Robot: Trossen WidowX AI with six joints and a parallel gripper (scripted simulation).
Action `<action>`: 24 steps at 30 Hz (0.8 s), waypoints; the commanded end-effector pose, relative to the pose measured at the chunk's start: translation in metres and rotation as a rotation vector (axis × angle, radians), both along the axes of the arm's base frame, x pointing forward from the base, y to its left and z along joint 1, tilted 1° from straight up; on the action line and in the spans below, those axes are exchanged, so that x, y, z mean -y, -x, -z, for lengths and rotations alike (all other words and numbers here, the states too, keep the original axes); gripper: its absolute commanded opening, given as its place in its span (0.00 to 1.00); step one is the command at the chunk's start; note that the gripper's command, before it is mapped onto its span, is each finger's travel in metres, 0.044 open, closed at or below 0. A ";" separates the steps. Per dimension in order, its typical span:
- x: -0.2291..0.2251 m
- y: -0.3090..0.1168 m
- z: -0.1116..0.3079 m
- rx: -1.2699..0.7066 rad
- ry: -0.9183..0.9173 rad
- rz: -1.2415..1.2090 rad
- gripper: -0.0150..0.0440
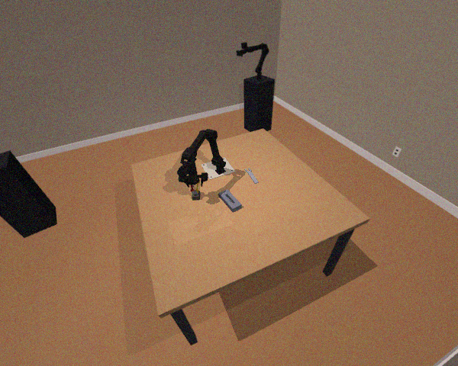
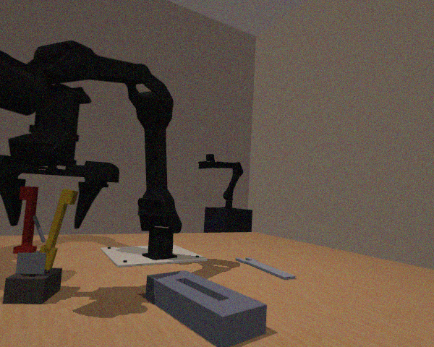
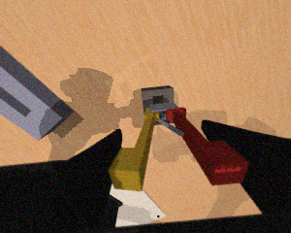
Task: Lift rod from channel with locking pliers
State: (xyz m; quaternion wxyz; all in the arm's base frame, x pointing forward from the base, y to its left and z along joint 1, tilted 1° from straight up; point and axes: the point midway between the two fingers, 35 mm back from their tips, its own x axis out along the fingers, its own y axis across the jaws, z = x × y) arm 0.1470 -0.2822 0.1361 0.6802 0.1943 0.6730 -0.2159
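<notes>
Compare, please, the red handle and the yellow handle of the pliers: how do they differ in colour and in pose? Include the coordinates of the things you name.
The red handle (image 2: 30,220) (image 3: 199,146) is red, while the yellow handle (image 2: 56,224) (image 3: 145,138) is yellow. In the exterior view, the red handle stands nearly upright; the yellow handle leans more. Both point upward, between the open fingers of the hand (image 2: 45,226) (image 3: 162,127).

Here's the wooden table (image 1: 260,236) (image 2: 333,298) (image 3: 223,53), its pale brown top standing on dark legs. Directly on it sits the small dark holster (image 1: 195,197) (image 2: 30,289) (image 3: 147,101); near that, the blue-grey channel block (image 1: 230,201) (image 2: 210,309) (image 3: 19,99), slot facing up. A white base plate (image 1: 209,170) (image 2: 121,257) (image 3: 136,201) lies flat, and beside it, a slim grey piece (image 1: 251,175) (image 2: 267,270).
</notes>
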 end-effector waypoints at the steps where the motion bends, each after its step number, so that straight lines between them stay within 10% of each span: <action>1: -0.001 0.000 0.001 0.001 -0.004 0.003 0.95; 24: -0.001 0.000 0.001 0.001 -0.004 0.003 0.90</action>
